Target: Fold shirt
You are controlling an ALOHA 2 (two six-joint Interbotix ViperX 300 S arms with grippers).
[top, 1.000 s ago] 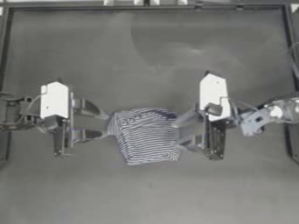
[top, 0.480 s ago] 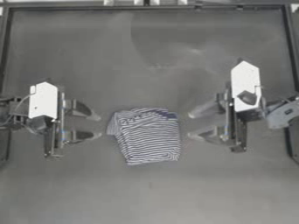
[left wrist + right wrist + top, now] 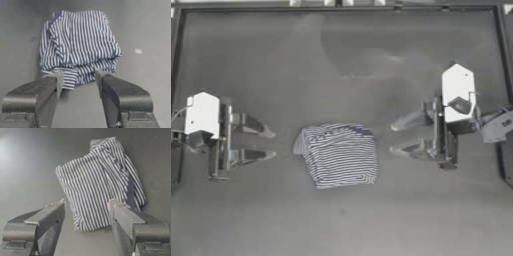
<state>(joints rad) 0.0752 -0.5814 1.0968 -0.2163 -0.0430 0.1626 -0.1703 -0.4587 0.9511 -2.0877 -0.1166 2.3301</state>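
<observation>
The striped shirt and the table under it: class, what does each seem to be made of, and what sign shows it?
Shirt: soft woven or knit fabric, matte; it creases and bunches into folds. Table: hard, smooth dark surface with faint sheen, possibly coated; exact material unclear.

Both arms drawn back to their own sides, jaws spread.

The left gripper (image 3: pixel 264 143) sits at the left side of the table, its two jaws wide apart and holding nothing (its wrist view shows clear space between them). The right gripper (image 3: pixel 401 134) sits at the right side, a little farther up the table, likewise parted and empty, pointing toward the middle.
</observation>
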